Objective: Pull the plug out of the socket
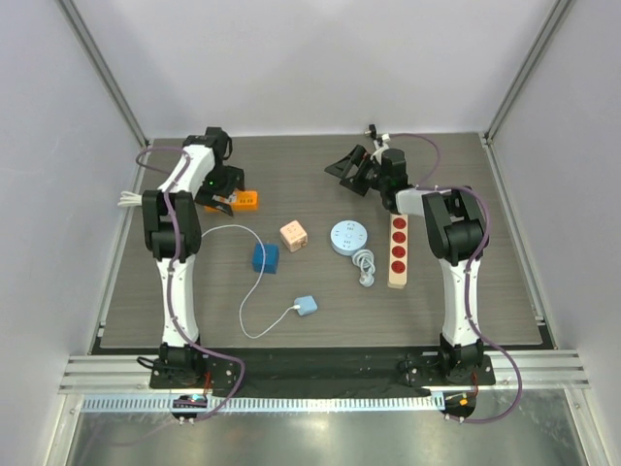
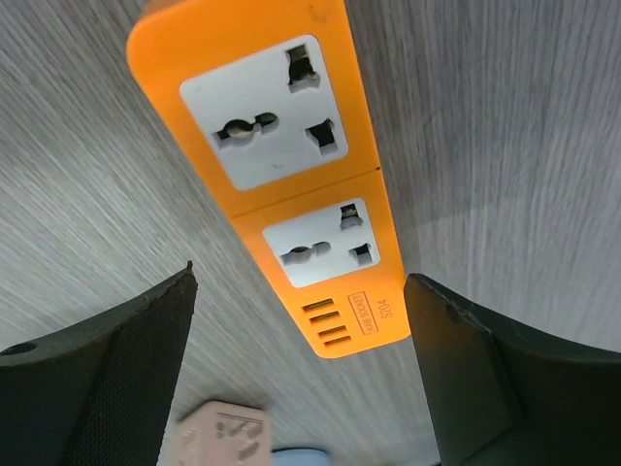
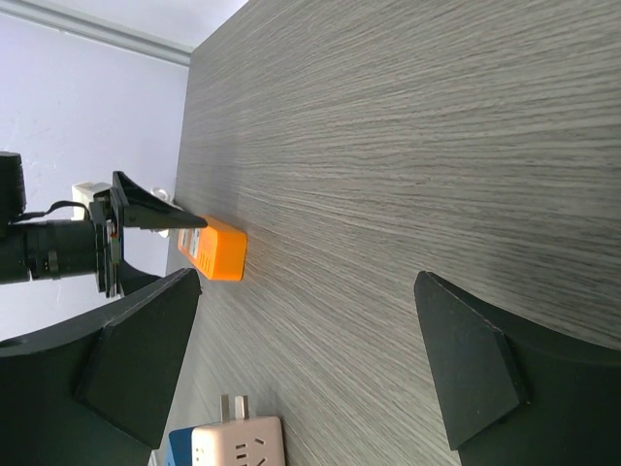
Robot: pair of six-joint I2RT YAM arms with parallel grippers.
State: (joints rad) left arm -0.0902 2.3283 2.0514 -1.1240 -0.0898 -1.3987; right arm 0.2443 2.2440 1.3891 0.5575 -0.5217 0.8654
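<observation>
From above: the orange power strip [image 1: 243, 201] lies near the far-left corner of the worktop, its long axis roughly along the far edge. The left gripper [image 1: 221, 197] sits right over its left part, hiding that end. A light-blue plug [image 1: 306, 306] rests well apart from it, towards the middle of the near edge, with a white cable [image 1: 233, 227] looping away to the left. Where that cable ends is hard to make out. The right gripper [image 1: 351, 175] hangs by the far edge, right of centre, jaws spread. Mid-table sit a blue cube [image 1: 266, 258], a pink cube [image 1: 293, 236], a round socket [image 1: 347, 237] and a wooden strip [image 1: 398, 248] with red discs.

Left wrist now. The left gripper [image 2: 301, 282] is spread wide, its fingers [image 2: 136, 369] on either side of the power strip [image 2: 281, 146] and apart from it. Two outlets face the camera, holes bare; the USB end points down-frame towards the pink cube [image 2: 223, 437], and the other end is cut off.

Right wrist: the right gripper [image 3: 309, 282] is wide open, gripping nothing. Far off, the power strip [image 3: 218, 252] shows end-on under the left gripper [image 3: 146, 209].
</observation>
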